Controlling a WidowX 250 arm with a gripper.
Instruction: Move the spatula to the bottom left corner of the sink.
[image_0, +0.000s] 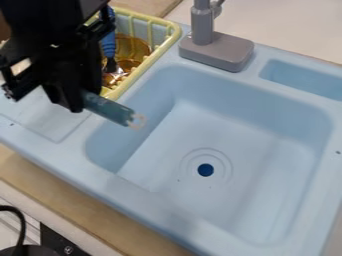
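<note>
Since you've got the gripper (79, 102) closed around what I take for the spatula (107, 108), mark the grasp as done, placement as open. The piece is teal and tube-like, probably the handle end, with a pale loop (137, 121) at its tip; its other end is hidden by your gripper, so the label is a best guess. It shows over the left side of the sink (143, 195), loop end pointing right and slightly near, off the basin floor as far as I can judge. Exact height: can't tell. Your target, the near left corner (108, 162) of the basin, lies nearer than the spatula, left of the drain (206, 170). Left for you: carry it nearer, lower it inside the wall, let go, back off. Call it about half done. Watch that the loop end doesn't catch the left wall on the way down. Also note a blue-handled utensil (108, 44) in the yellow rack (148, 63), far left; I'd guess it's no part of this.
</note>
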